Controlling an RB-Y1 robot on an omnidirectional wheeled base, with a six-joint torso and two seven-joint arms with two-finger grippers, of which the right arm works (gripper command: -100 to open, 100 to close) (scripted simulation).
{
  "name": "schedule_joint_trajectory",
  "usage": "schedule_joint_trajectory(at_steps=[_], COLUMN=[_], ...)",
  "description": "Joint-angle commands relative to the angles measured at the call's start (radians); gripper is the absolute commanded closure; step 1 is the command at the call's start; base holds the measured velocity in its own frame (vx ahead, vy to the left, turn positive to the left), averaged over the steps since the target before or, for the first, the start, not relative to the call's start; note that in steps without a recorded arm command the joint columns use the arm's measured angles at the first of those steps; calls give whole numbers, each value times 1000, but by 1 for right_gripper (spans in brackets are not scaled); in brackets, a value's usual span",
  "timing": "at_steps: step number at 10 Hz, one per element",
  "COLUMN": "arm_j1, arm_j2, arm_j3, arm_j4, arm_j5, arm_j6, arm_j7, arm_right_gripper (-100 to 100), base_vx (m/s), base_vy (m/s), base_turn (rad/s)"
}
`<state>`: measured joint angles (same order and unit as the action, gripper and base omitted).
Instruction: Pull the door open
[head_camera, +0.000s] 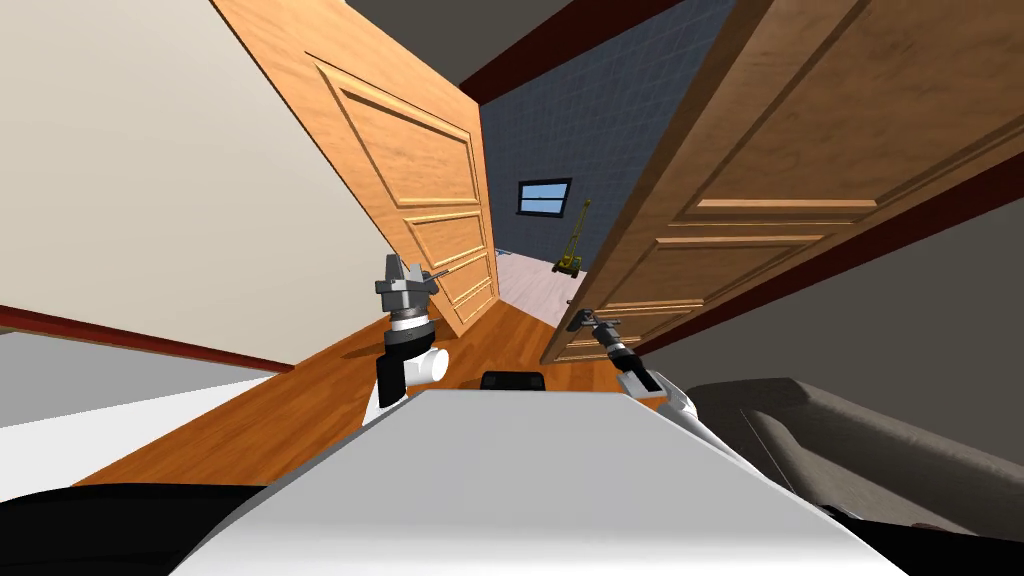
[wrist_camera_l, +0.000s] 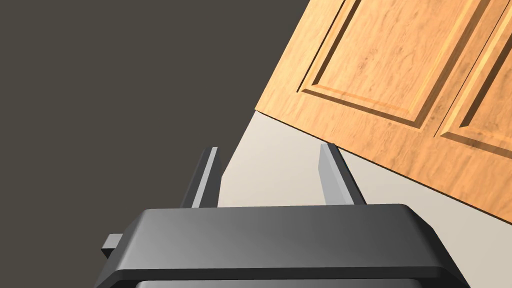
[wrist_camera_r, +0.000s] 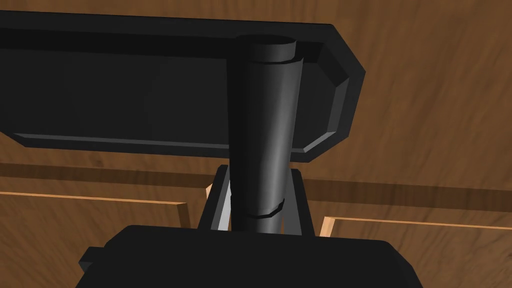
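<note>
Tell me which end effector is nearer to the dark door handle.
Right. The right end effector is shut on the dark door handle of the darker door. The left end effector is open and apart from it, near the lighter door.

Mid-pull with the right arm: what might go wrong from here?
The right claw grips the door handle by its thin bar, so it may slip as the right door swings. That door may swing into the grey sofa beside me. The open left claw hangs near the left door and might bump it.

No readable text, labels or numbers anywhere.
</note>
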<state>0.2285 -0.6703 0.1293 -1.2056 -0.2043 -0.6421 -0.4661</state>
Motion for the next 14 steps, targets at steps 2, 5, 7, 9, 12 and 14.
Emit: schedule_joint_trajectory(at_steps=[2, 5, 7, 9, 12, 14], arm_j1=[14, 32, 44, 54, 59, 63], arm_j2=[-22, -50, -69, -84, -88, -99], arm_j3=[9, 20, 27, 33, 48, 53], arm_j4=[6, 15, 20, 25, 32, 41], arm_j5=[-1, -3, -3, -4, -1, -1], arm_j6=[-34, -77, -106, -129, -148, -169], arm_j7=[-15, -35, -48, -59, -65, -72], arm_right_gripper=[100, 100, 100, 100, 100, 100], base_vx=[-185, -208, -202, -198, -133, -202], base_vy=[-92, -81, -78, -101, -48, -70], base_turn=[179, 146, 149, 121, 81, 168])
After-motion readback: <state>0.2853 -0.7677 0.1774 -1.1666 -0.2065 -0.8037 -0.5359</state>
